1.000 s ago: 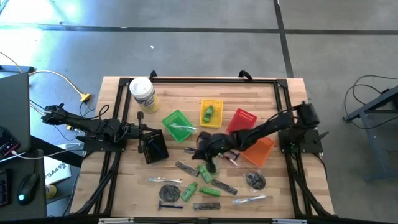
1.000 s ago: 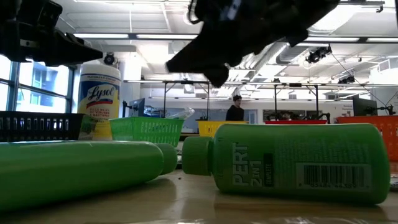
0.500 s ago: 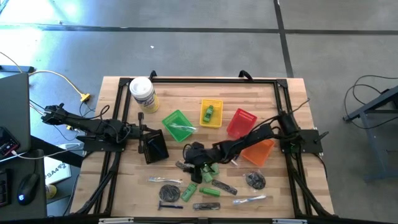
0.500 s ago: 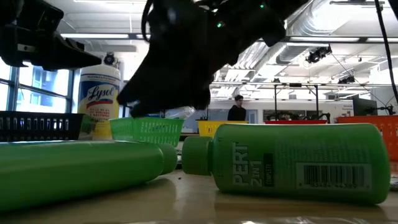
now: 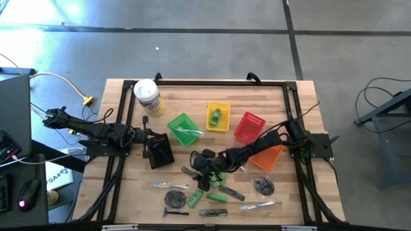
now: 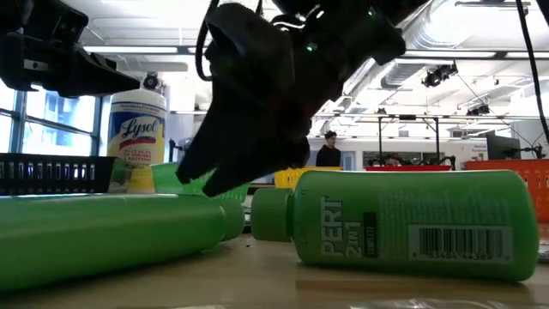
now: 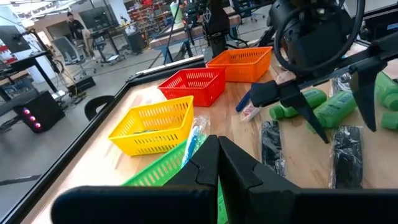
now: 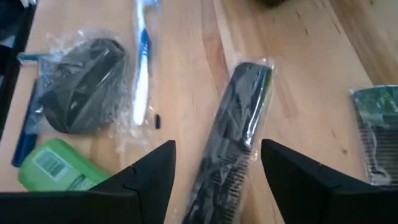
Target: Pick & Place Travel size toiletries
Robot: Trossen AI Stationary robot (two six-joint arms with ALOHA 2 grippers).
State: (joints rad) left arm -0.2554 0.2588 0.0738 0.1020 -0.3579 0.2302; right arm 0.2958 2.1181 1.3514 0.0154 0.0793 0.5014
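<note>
The toiletries lie loose on the near half of the table: green bottles (image 5: 212, 177), wrapped dark combs (image 5: 190, 171), grey discs (image 5: 174, 198), toothbrushes and a razor (image 5: 173, 212). My right gripper (image 5: 198, 164) hangs open and slanting down just above a clear-wrapped black comb (image 8: 233, 134). Its fingers stand on either side of the comb and touch nothing. A wrapped disc (image 8: 81, 87), a blue toothbrush (image 8: 142, 62) and a green bottle (image 8: 53, 169) lie beside it. My left gripper (image 7: 217, 163) waits shut and empty above the black basket (image 5: 159, 154) at the left.
Green (image 5: 183, 128), yellow (image 5: 218, 117), red (image 5: 249, 126) and orange (image 5: 268, 156) baskets stand in a row across the table's middle. A white-lidded Lysol jar (image 5: 148, 96) stands at the far left. Two green bottles (image 6: 403, 225) lie close to the low camera.
My right gripper has gone down and toward the table's left and near edge, from higher up near the combs and green bottles to just over a comb. It has rolled and tipped further down, and its fingers have spread open. Nothing on the table has moved.
</note>
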